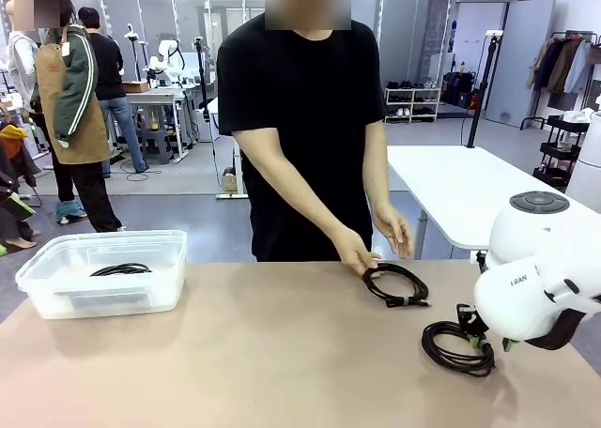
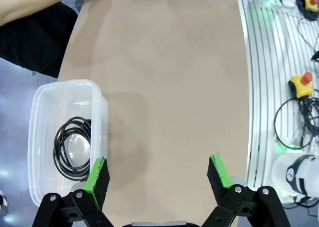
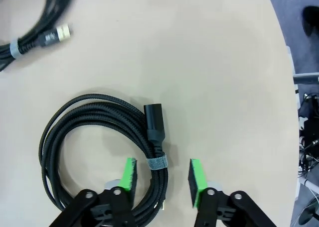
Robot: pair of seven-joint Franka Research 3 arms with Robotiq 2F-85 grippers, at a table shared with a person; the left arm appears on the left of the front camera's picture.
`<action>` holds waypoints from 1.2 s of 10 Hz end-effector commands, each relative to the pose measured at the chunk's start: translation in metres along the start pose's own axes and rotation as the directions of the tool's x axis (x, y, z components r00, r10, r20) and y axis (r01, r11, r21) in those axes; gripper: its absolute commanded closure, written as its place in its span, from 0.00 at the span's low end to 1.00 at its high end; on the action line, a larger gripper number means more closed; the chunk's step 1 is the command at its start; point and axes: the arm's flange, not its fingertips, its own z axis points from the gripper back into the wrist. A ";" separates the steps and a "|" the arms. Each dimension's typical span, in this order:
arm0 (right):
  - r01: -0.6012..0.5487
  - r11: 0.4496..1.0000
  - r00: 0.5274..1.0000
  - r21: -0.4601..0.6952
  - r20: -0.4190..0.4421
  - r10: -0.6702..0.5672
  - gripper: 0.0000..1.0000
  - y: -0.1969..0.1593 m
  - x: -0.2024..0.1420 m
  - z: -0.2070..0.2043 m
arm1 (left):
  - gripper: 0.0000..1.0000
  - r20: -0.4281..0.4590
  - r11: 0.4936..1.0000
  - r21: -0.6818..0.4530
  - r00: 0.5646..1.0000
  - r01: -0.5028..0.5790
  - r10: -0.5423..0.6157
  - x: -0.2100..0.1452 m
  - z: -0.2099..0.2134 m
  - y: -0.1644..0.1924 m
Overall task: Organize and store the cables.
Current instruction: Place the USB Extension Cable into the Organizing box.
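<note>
Front view: one coiled cable (image 1: 120, 269) already lies in the clear plastic bin (image 1: 56, 292) at the left end of the table (image 1: 263, 353). Two coils are left. A person's hand (image 1: 357, 255) is at the far coil (image 1: 395, 284); the near coil (image 1: 457, 345) lies by the right arm.

Left wrist view: the left gripper (image 2: 159, 174) hangs over the bare matte table beside the bin, jaws spread wide and empty.

Right wrist view: the right gripper (image 3: 162, 179) straddles the near coil, a braided black cord bound by a grey tie (image 3: 157, 163). Its jaws are half spread, not pinching yet. I judge about a third done.
</note>
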 end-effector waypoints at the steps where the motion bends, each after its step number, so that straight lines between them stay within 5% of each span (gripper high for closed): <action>1: 0.027 1.000 0.999 -0.013 0.041 -0.026 1.00 0.006 0.003 -0.006 | 0.00 -0.014 1.000 0.005 1.000 0.003 -0.003 0.001 0.002 0.004; 8: 0.041 0.996 0.998 0.074 0.036 -0.044 1.00 0.007 0.003 -0.006 | 0.00 -0.014 1.000 0.005 1.000 0.003 -0.003 0.001 0.002 0.004; 12: -0.120 0.988 0.985 0.093 0.139 0.107 1.00 0.004 0.031 0.088 | 0.00 -0.014 1.000 0.005 1.000 0.003 -0.003 0.001 0.002 0.004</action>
